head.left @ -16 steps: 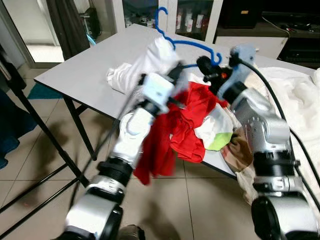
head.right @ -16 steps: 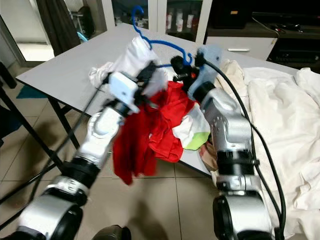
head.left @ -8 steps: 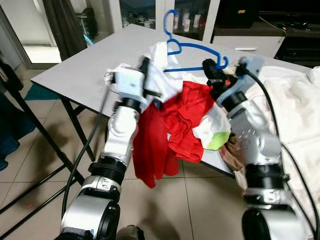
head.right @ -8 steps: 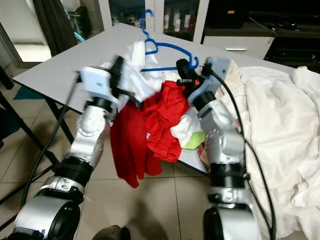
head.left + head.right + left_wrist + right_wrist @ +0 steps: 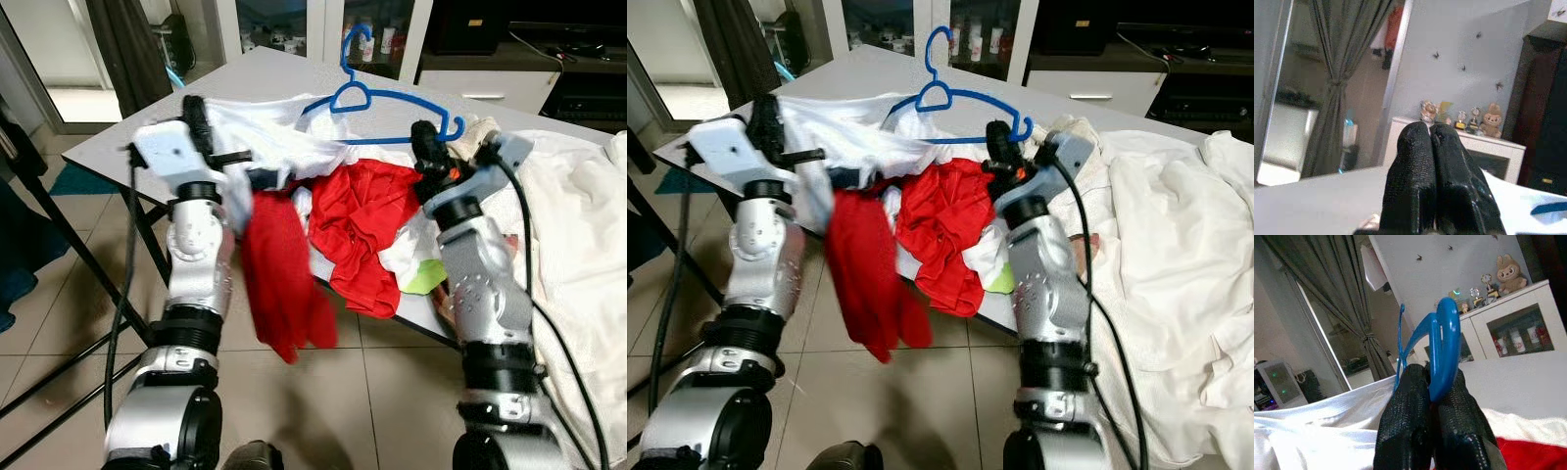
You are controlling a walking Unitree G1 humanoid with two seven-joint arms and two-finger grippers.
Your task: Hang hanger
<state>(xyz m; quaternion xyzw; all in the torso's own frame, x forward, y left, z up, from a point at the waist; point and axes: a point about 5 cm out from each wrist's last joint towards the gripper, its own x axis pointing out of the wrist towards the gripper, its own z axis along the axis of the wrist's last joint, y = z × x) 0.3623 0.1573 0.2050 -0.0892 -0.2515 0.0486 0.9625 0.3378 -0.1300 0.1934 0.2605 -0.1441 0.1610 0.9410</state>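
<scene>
Blue hanger (image 5: 392,101): held above the grey table (image 5: 147,137), hook at 12 o'clock, long axis running 9 to 3 o'clock. Left gripper (image 5: 260,177): fingers pressed together, apparently pinching the white garment (image 5: 257,142) with a red garment (image 5: 279,274) hanging below; it sits at 8 o'clock from the hanger. Right gripper (image 5: 424,142): clamped on the hanger's right-hand end, clearly the nearer arm. Judgement: the hanger's free left end points toward the left gripper's cloth.
</scene>
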